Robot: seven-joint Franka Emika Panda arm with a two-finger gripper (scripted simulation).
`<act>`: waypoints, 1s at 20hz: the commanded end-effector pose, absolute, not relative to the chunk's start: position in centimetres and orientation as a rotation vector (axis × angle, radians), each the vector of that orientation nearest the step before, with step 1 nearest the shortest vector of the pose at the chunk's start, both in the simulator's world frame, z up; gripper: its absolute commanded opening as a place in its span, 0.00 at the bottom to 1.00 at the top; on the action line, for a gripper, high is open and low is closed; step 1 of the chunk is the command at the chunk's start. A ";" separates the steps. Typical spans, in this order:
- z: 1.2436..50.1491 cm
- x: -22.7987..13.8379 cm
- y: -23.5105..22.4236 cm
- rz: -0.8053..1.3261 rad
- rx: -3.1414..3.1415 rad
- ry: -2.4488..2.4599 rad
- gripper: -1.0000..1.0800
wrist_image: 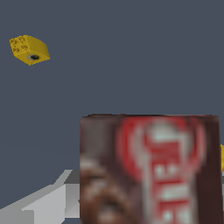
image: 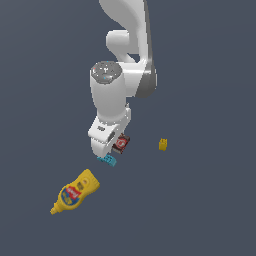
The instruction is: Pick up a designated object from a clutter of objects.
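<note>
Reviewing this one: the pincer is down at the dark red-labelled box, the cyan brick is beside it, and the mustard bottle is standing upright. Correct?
Not quite. In the exterior view the mustard bottle lies on its side, not upright. The pincer is at the dark red-labelled box, with the cyan brick beside it.

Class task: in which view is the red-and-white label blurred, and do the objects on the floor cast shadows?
Wrist view: the dark box fills the near frame, its label smeared and unreadable. Exterior view: flat, even light; no shadow shows beneath the mustard bottle or small yellow block.
</note>
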State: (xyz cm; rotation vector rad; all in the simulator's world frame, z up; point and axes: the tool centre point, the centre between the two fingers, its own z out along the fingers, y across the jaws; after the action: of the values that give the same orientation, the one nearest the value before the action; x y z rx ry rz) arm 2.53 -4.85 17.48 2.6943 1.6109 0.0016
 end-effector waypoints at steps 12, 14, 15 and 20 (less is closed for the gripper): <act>27.5 9.1 -0.8 0.000 2.696 1.611 0.00; 28.7 9.9 -0.4 0.000 2.696 1.611 0.00; 29.3 10.3 -0.1 0.000 2.696 1.611 0.00; 31.8 12.1 0.9 0.000 2.696 1.611 0.00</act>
State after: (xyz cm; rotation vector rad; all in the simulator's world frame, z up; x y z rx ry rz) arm 11.60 0.57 31.07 2.6954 1.6116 0.0010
